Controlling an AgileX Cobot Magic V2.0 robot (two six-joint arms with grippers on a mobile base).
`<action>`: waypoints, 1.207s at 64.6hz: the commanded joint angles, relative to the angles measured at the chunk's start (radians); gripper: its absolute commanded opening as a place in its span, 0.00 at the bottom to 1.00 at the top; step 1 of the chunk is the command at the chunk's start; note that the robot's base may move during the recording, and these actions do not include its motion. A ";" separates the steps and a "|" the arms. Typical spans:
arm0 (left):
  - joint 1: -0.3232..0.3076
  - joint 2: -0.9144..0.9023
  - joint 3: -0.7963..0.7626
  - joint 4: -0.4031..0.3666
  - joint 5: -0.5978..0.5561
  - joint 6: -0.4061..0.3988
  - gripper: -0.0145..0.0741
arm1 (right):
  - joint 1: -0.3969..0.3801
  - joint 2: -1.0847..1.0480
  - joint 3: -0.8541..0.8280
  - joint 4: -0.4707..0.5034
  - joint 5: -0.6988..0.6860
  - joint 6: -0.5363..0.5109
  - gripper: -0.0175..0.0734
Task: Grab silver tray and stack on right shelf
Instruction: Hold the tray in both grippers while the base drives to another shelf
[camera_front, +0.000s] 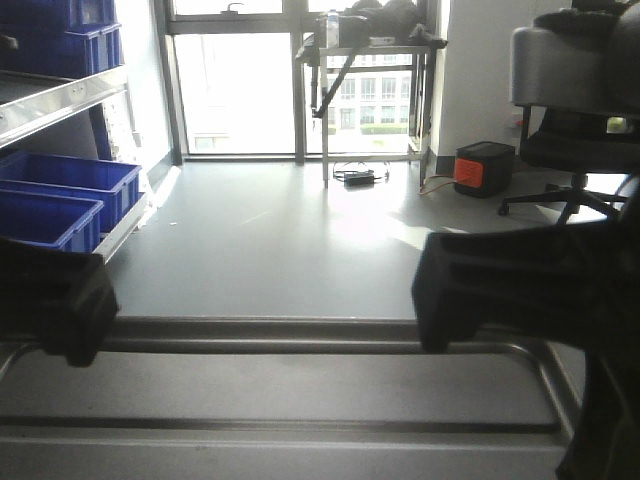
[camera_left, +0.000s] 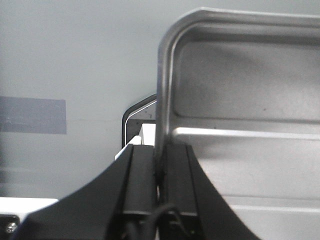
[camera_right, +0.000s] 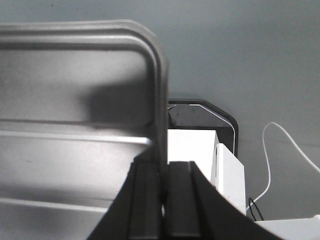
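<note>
Open grey floor (camera_front: 280, 230) ahead, plain steel shelving (camera_front: 60, 105) at far left. No roller-lane right shelf shows in any view, so can't tell which way it lies from the tray. Silver tray (camera_front: 300, 400) is held up off the floor across the near edge of the front view, long axis left to right, nothing in it. Blue bins (camera_front: 65, 185) sit on the left shelving: the lower two look empty, the upper ones' insides are hidden. Left fingers (camera_left: 142, 185) are clenched on the tray's left short rim and right fingers (camera_right: 180, 200) on its right short rim, each with one finger inside the rim and one outside. Both arms share the hold equally. Stacking probably needs a turn first.
</note>
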 joint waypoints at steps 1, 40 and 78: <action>-0.005 -0.024 -0.024 0.025 0.066 -0.005 0.06 | 0.006 -0.023 -0.022 -0.036 0.016 -0.005 0.26; -0.005 -0.024 -0.024 0.023 0.089 -0.005 0.06 | 0.006 -0.023 -0.022 -0.036 0.022 -0.005 0.26; -0.004 -0.024 -0.024 0.032 0.110 -0.005 0.06 | 0.006 -0.023 -0.022 -0.036 0.033 -0.005 0.26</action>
